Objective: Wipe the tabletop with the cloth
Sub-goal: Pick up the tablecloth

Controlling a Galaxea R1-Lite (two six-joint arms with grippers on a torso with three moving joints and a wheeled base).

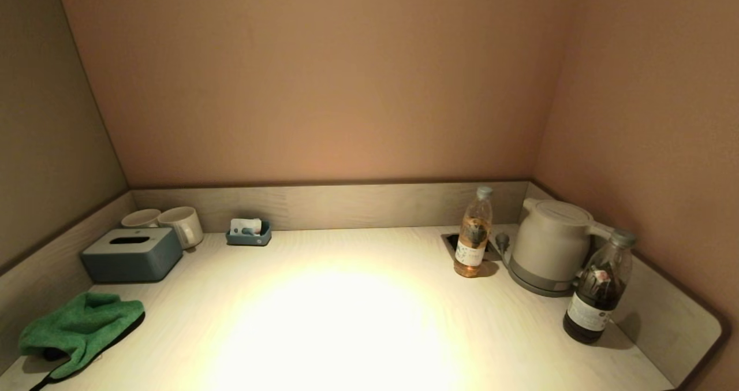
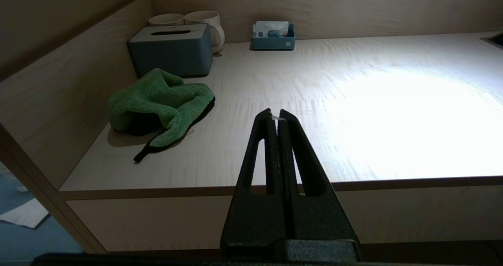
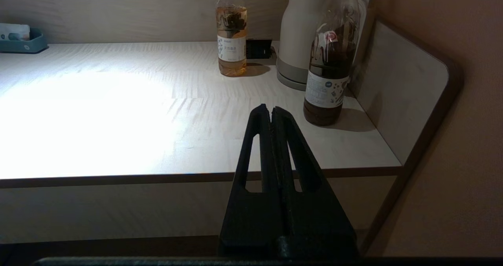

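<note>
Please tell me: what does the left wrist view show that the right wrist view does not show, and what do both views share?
Only the left wrist view shows the crumpled green microfibre cloth, the grey-blue tissue box, two pale ceramic mugs behind it, and the shut left gripper held before the table's front edge.

Only the right wrist view shows the clear bottle of amber tea, the dark-liquid bottle, the cream electric kettle and the shut right gripper.

Both show the light wooden tabletop and the small blue holder with packets.

On the worktop (image 1: 358,321): one cloth (image 1: 78,330), two mugs (image 1: 182,224), one tissue box (image 1: 133,254), one small tray (image 1: 249,236), two bottles (image 1: 473,232), one kettle (image 1: 548,244).
</note>
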